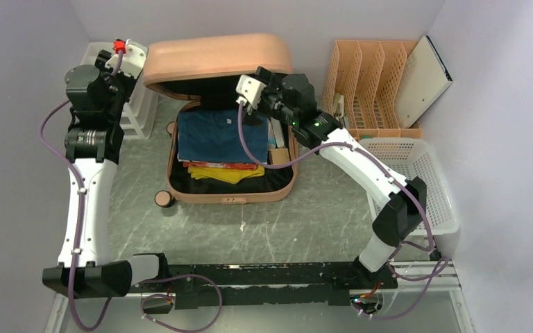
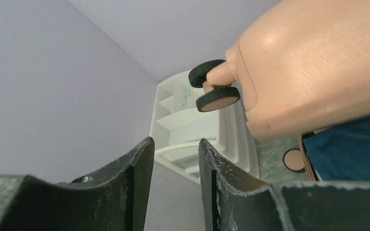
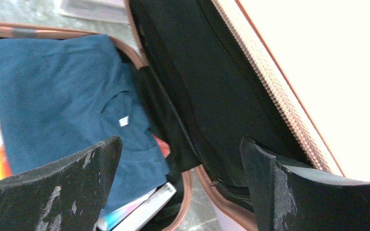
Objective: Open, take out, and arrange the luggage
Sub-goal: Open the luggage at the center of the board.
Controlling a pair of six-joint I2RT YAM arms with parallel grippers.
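Observation:
The salmon-pink luggage (image 1: 215, 59) stands open at the back of the table, its lid raised over the base (image 1: 232, 195). A folded blue shirt (image 1: 212, 135) lies in the base on top of yellow and red items (image 1: 225, 171). My left gripper (image 1: 128, 55) is at the lid's left corner, jaws apart and empty. In the left wrist view (image 2: 176, 144) the lid (image 2: 318, 62) and its black wheels (image 2: 217, 98) show. My right gripper (image 1: 250, 90) is wide open and empty under the lid's right edge. In the right wrist view (image 3: 180, 144) the shirt (image 3: 62, 91) and black lining (image 3: 197, 86) show.
A white drawer organizer (image 1: 139, 114) stands left of the luggage, below my left gripper. An orange-tan file rack (image 1: 368, 83) with a grey tablet-like slab (image 1: 423, 80) stands at the back right. A white mesh basket (image 1: 423, 180) sits at the right. A small round pink object (image 1: 164, 198) lies by the base's front left corner.

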